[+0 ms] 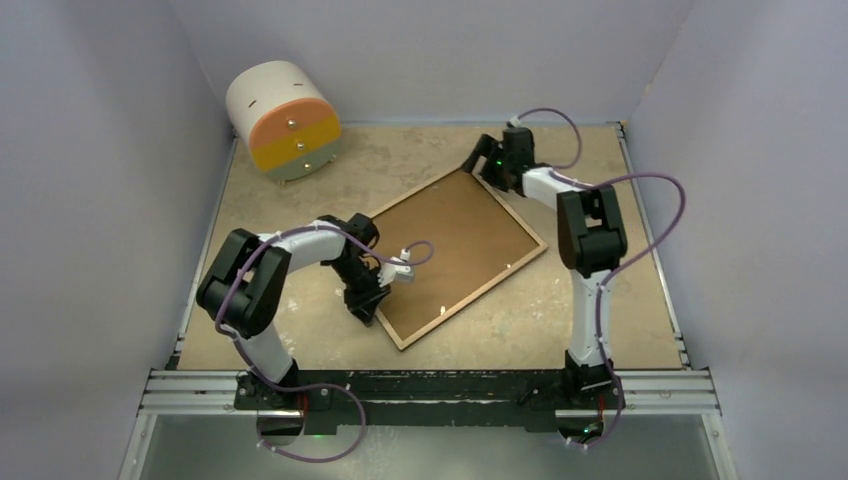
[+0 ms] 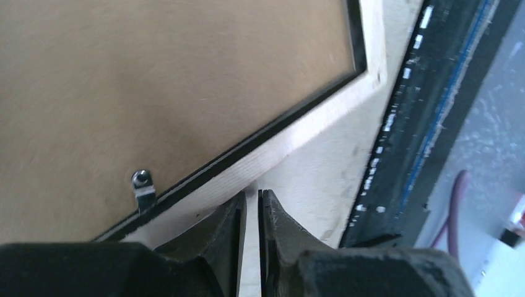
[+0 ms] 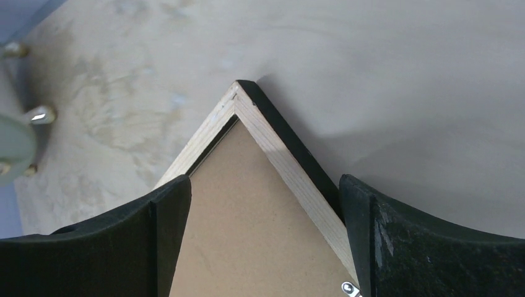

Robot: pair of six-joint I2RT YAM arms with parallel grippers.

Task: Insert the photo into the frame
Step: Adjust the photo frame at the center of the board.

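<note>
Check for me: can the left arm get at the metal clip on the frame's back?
Probably yes. The clip sits uncovered at the edge of the backing panel, just inside the wooden rim of the frame, close beside the left gripper, with nothing between them.

Plain pale grey walls (image 1: 430, 50) close the counter (image 1: 300, 180) on three sides. The counter top is a beige board, worn and stained. At 11 o'clock, in the far corner, stands a small round cabinet (image 1: 285, 120) with orange, yellow and pale green drawers. A metal rail (image 1: 430, 390) runs along 6 o'clock. The light is soft and even.
</note>
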